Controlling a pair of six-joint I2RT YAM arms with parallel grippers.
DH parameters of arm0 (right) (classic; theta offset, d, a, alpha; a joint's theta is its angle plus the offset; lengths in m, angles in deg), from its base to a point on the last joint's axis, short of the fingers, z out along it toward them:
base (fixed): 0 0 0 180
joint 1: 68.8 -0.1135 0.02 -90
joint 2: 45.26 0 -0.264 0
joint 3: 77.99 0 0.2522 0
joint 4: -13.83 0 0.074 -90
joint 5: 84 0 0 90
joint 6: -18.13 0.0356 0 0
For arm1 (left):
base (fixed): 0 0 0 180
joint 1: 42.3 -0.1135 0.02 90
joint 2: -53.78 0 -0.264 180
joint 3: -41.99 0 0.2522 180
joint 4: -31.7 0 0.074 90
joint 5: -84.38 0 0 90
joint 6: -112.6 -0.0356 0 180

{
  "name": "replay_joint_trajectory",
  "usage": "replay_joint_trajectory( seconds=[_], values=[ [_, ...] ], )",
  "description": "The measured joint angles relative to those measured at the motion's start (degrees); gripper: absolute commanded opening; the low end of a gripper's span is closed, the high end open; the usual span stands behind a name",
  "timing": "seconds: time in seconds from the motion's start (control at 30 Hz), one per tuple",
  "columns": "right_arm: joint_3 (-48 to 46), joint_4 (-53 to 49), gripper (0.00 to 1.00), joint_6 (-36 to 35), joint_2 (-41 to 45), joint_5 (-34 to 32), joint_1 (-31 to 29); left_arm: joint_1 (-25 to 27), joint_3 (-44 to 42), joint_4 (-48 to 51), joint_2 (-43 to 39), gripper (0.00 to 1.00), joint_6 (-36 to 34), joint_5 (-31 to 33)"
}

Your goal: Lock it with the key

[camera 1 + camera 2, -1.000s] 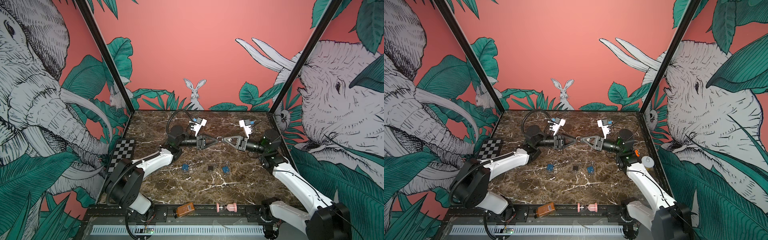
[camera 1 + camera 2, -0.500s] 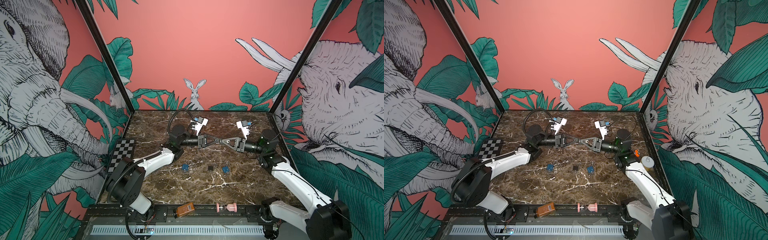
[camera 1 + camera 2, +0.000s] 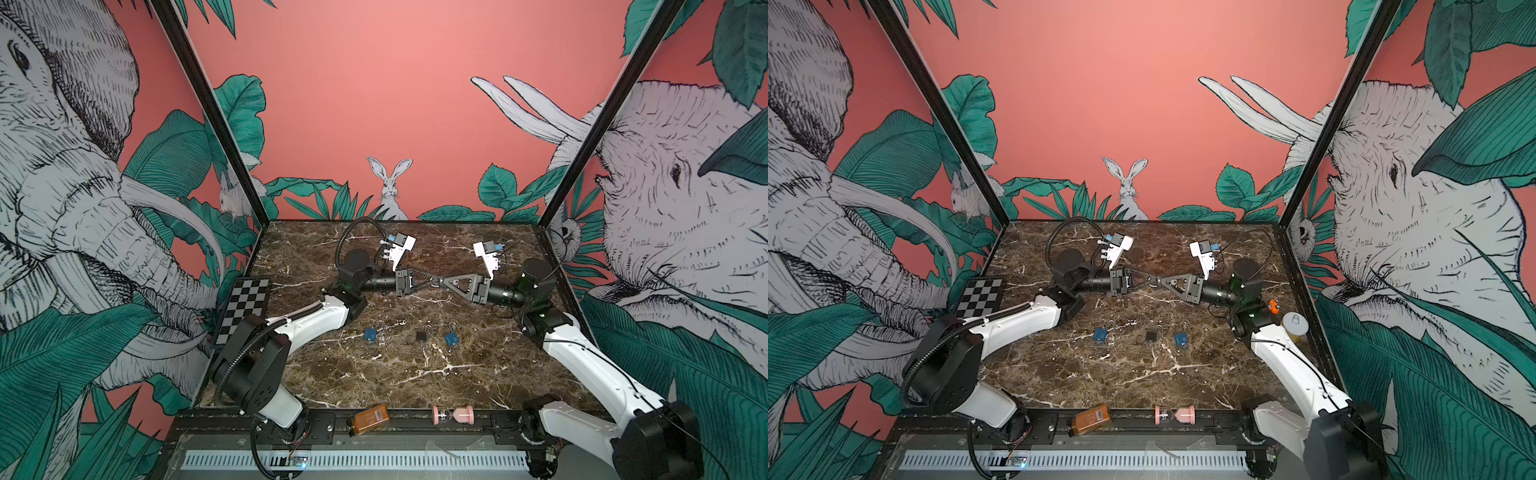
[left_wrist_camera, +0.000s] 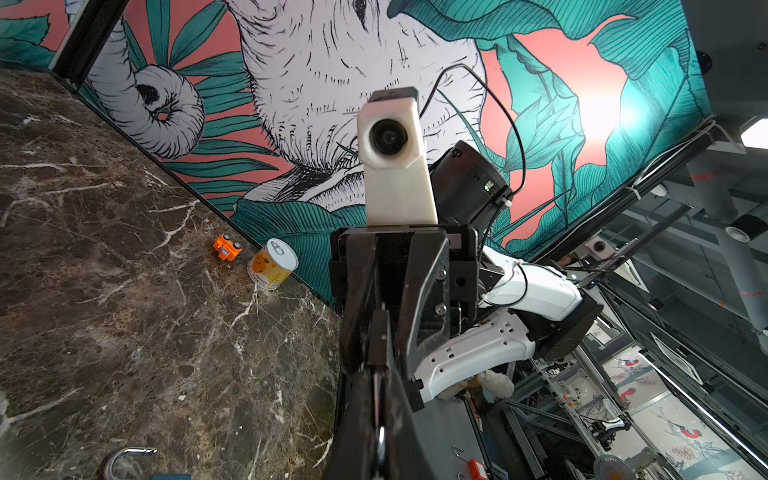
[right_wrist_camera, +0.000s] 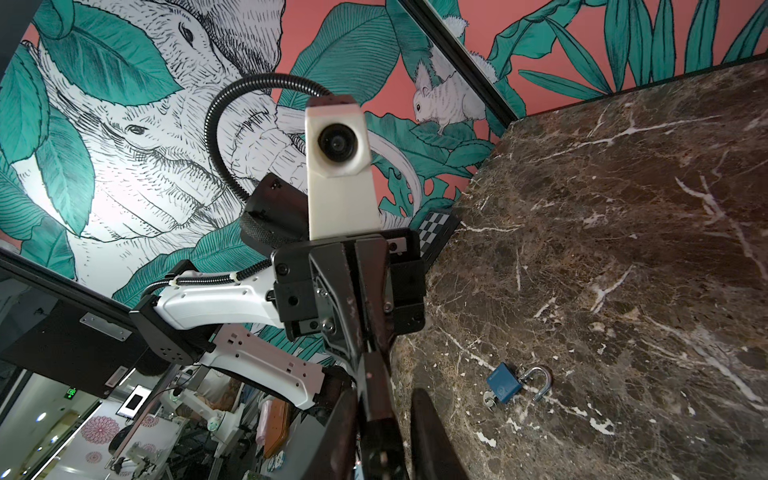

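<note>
Both grippers meet tip to tip above the middle of the marble table (image 3: pixel 415 374). A dark lock body (image 5: pixel 374 415) lies between the fingers of my right gripper (image 5: pixel 384 390), against one finger with a gap to the other, so its jaws stand open. My left gripper (image 4: pixel 377 374) is shut on a thin shiny key (image 4: pixel 378 415) that sticks out of the lock (image 4: pixel 378 336). In both top views the left gripper (image 3: pixel 430 281) and right gripper (image 3: pixel 444 282) touch ends, with a small metal ring (image 3: pixel 1154 283) hanging below the join.
On the table lie a blue padlock (image 3: pixel 370 334), a black padlock (image 3: pixel 422 336) and another blue padlock (image 3: pixel 451 338) with its shackle open. A can (image 3: pixel 1295 324) and an orange toy (image 3: pixel 1273 306) stand by the right wall. A checkerboard (image 3: pixel 245 309) sits at the left.
My left gripper's open jaws have closed on the key at the tip of the right gripper. The right gripper's jaws have parted a little. Both arms have stayed nearly in place.
</note>
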Motion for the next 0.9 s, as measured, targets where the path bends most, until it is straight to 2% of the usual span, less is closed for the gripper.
replay_joint_trajectory(
  seconds=[0.17, 0.23, 0.37, 0.57, 0.67, 0.7, 0.9],
  values=[
    [-0.1, 0.0, 0.22, -0.2, 0.5, -0.5, 0.0, -0.3, 0.0, 0.0, 0.0, 0.0, 0.1, 0.7],
    [-0.3, 0.0, 0.12, -0.2, 0.5, -0.6, 0.0, -0.4, 0.0, -0.1, 0.0, 0.0, 0.1, 0.7],
    [-0.7, 1.3, 0.0, 0.4, 0.5, -0.4, 0.0, -0.4, 0.0, 0.1, 0.0, 0.0, 0.2, 0.6],
    [-1.5, 4.6, 0.0, 2.1, -0.3, -0.1, 0.0, -0.4, 0.0, 0.0, 0.0, 0.0, 0.7, 0.2],
    [-1.7, 5.7, 0.0, 2.8, -0.5, -0.2, 0.0, -0.5, 0.1, -0.1, 0.2, 0.18, 1.1, 0.0],
    [-1.9, 6.1, 0.0, 2.9, -0.5, -0.3, 0.0, -0.5, 0.2, -0.2, 0.3, 0.21, 1.3, -0.1],
    [-2.4, 6.6, 0.0, 3.8, -1.0, -0.7, 0.0, -0.5, 0.2, -2.1, 1.3, 0.26, 3.0, -0.5]
  ],
)
